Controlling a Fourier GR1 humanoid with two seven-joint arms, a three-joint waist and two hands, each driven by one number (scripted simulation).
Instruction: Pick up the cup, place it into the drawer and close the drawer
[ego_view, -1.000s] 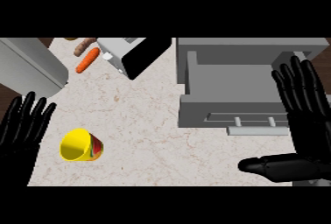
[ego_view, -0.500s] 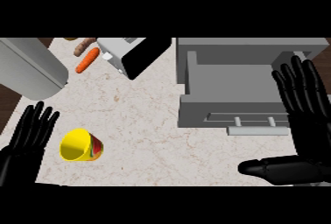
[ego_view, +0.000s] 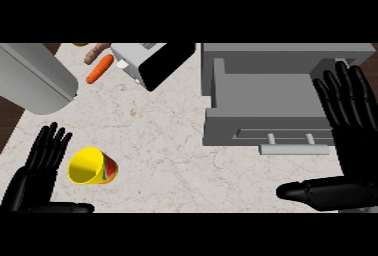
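A yellow cup (ego_view: 92, 166) with a red patch on its side stands upright on the marble counter at the lower left, its mouth facing up. My left hand (ego_view: 38, 172) is just left of it, fingers straight and pointing up, thumb stretched along the bottom edge; it does not hold the cup. The grey drawer (ego_view: 266, 100) stands pulled open at the upper right, with nothing in it, its handle (ego_view: 294, 149) at the front. My right hand (ego_view: 351, 120) is open over the drawer's right side, thumb pointing left below the handle.
A carrot (ego_view: 100, 68) and a toaster-like appliance (ego_view: 151, 62) sit at the back of the counter (ego_view: 170, 145). A large grey cylinder-shaped object stands in the upper left corner.
My left hand has moved right and slightly back, closing in beside the cup. The grey object in the upper left has not moved. The right hand and cup stay put.
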